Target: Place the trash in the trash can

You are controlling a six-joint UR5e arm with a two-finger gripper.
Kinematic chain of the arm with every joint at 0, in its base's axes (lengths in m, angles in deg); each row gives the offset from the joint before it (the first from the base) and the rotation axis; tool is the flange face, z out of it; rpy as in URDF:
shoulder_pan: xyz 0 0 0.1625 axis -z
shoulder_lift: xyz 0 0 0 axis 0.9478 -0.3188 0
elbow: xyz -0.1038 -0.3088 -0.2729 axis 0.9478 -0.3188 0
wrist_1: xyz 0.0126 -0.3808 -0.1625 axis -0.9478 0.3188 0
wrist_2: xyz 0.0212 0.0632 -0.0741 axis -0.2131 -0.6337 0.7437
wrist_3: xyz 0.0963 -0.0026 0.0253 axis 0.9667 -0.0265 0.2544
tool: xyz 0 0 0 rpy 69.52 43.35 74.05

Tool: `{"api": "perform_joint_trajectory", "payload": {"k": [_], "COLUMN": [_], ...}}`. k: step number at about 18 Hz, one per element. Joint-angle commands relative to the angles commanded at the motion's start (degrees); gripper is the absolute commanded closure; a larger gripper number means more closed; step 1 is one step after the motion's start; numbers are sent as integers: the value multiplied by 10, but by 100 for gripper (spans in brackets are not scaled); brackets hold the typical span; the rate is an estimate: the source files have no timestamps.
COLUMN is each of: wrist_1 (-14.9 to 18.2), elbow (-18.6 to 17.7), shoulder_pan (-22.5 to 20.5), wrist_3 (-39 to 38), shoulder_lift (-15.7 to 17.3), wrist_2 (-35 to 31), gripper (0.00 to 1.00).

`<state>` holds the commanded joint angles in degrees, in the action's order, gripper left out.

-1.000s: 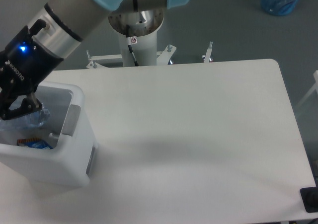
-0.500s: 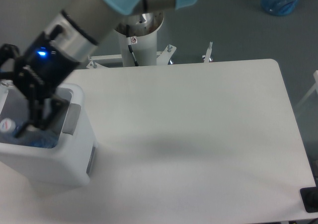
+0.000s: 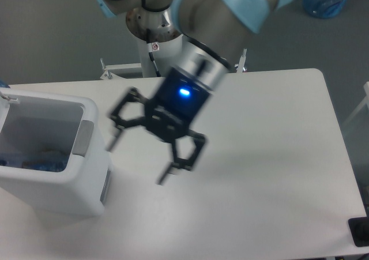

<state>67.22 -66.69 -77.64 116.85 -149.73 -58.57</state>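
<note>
Hanging above the middle of the counter (image 3: 271,139), our gripper (image 3: 138,159) shows blurred, its two fingers (image 3: 179,159) spread wide apart with nothing between them. We see the bin (image 3: 86,173) at the near left edge of the counter, well apart from the gripper, its grey handle patch (image 3: 84,138) facing right. Inside it, low against the near wall, lies something clear with blue parts, the trash (image 3: 43,159); we cannot tell bottle from wrapper there. A blue light (image 3: 184,91) glows on the wrist.
</note>
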Motion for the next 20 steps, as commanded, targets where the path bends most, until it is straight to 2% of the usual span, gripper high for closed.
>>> {"api": "perform_joint_trajectory", "payload": {"k": [4, 8, 13, 15, 17, 20], "wrist_1": [0, 1, 5, 6, 24, 82], "elbow": [-31, -31, -27, -26, -26, -24], "shoulder_pan": [-24, -26, -24, -22, -21, -21], "wrist_3": [76, 92, 120, 167, 222, 344], "shoulder_lift": [0, -6, -28, -33, -34, -34], "wrist_2": [-87, -205, -275, -294, -322, -385], "gripper": [0, 0, 0, 0, 0, 0]}}
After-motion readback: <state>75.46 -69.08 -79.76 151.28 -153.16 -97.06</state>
